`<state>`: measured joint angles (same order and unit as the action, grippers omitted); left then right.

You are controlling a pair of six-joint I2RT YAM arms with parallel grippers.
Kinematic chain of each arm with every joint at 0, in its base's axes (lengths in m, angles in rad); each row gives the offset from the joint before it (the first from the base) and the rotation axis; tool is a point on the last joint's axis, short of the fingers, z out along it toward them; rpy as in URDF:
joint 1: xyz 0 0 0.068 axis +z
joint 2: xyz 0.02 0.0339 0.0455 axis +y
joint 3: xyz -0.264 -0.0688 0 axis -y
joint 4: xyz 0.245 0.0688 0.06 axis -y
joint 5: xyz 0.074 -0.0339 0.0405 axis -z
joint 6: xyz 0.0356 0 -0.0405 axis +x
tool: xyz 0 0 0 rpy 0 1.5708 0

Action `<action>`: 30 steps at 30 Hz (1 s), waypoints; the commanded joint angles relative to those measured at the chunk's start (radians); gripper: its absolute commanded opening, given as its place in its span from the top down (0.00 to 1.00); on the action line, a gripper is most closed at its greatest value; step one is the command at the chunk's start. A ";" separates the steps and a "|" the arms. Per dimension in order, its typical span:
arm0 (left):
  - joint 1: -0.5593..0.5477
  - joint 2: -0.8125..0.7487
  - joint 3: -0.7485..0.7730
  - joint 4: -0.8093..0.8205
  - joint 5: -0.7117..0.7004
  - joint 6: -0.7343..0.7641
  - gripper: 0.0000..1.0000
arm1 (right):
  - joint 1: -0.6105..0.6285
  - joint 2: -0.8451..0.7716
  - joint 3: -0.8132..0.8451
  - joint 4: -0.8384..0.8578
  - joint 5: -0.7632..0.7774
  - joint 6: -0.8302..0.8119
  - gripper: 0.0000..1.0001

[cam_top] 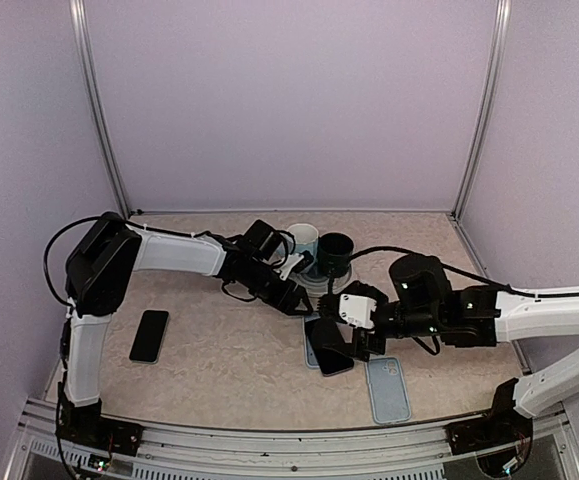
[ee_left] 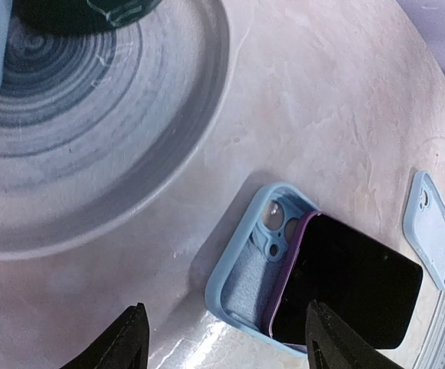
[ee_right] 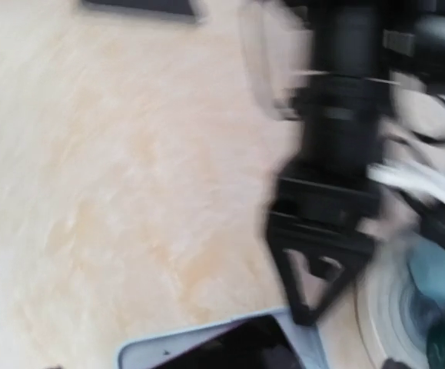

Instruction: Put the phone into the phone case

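Note:
A light blue phone case (ee_left: 241,288) lies open side up on the table beside a plate. A dark phone (ee_left: 353,296) with a purple edge rests slanted in it, one short end down inside the case and the other overhanging the rim. My left gripper (ee_left: 226,342) hovers open over the case's back end, with one fingertip on each side and touching nothing. In the top view the phone (cam_top: 331,350) lies just in front of my right gripper (cam_top: 357,342), which stands open beside it. The right wrist view is blurred and shows the phone (ee_right: 241,350) at its bottom edge.
A grey plate (ee_left: 130,177) with a dark green cup (cam_top: 334,255) and a pale cup (cam_top: 303,240) stands just behind the case. A second blue case (cam_top: 387,388) lies to the front right. A second dark phone (cam_top: 149,335) lies at the left.

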<state>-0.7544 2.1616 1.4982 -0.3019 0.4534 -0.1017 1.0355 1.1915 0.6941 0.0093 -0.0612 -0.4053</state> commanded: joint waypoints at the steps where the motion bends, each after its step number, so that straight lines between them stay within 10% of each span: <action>1: 0.013 0.014 0.060 0.006 0.001 0.013 0.33 | 0.017 0.190 0.116 -0.339 -0.074 -0.417 0.29; 10: -0.004 0.054 0.061 0.004 0.034 0.009 0.39 | 0.040 0.278 0.143 -0.420 -0.277 -0.528 0.42; 14: -0.008 0.070 0.064 0.003 0.046 -0.005 0.43 | 0.044 0.350 0.142 -0.366 -0.178 -0.499 0.66; 30: -0.012 0.058 0.032 0.007 0.072 -0.031 0.48 | 0.017 0.356 0.070 -0.227 -0.089 -0.473 0.72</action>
<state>-0.7597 2.2192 1.5452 -0.2985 0.5098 -0.1268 1.0630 1.5524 0.7853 -0.2516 -0.1631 -0.8772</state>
